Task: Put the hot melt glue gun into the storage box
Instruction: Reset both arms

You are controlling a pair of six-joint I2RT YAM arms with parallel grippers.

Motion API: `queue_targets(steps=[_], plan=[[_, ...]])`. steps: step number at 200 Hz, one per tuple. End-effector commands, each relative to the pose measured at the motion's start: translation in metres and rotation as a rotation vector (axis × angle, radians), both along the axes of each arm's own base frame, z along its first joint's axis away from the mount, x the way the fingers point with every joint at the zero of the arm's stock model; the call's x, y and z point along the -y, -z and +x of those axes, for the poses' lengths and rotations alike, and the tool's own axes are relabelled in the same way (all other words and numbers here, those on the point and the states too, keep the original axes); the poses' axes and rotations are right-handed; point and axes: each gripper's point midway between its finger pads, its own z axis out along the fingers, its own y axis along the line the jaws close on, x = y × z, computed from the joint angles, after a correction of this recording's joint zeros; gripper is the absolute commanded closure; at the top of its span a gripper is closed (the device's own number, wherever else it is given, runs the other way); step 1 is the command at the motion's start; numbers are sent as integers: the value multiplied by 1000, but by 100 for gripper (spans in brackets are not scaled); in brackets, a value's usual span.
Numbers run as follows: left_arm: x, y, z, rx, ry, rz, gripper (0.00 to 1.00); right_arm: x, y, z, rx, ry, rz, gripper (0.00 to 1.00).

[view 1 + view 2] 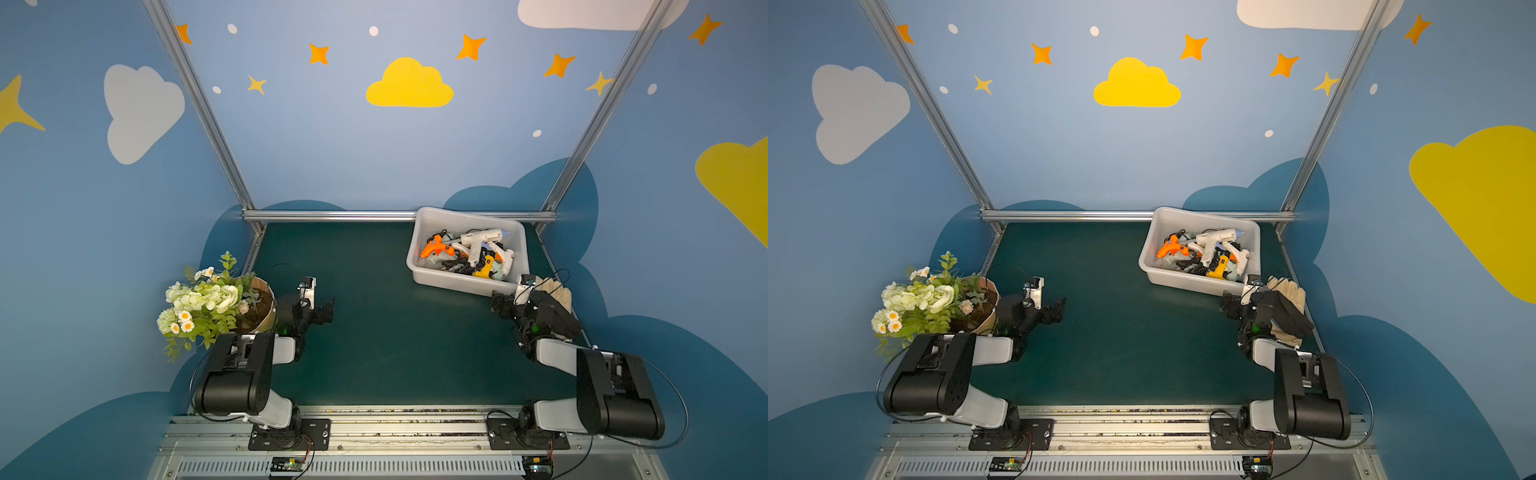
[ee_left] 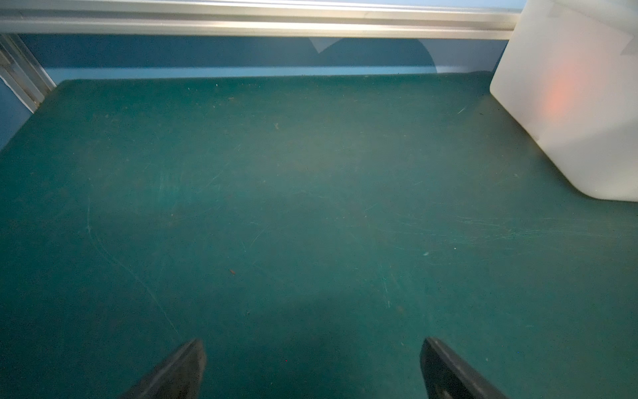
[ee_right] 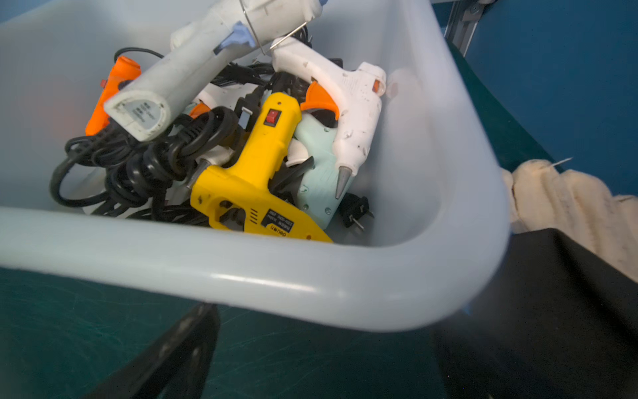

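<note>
A: Glue guns?
B: Piled in the storage box, far right corner of the desk; none visible loose.
A: Jaws?
B: Both released, empty. Looks finished. Draw your right jaws back without clipping the box rim.

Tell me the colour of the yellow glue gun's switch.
Red; the switch on the yellow glue gun shows best in the right wrist view.
</note>
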Motion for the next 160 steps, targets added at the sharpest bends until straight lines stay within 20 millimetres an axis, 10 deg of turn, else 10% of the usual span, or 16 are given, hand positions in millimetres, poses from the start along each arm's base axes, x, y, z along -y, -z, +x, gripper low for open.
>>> queue_targets(steps=[1, 160], plan=[[-1, -21, 12, 64, 17, -40, 0, -13, -12, 14, 92, -90, 7, 2], [-14, -17, 17, 36, -78, -6, 0, -18, -6, 15, -18, -86, -42, 2]])
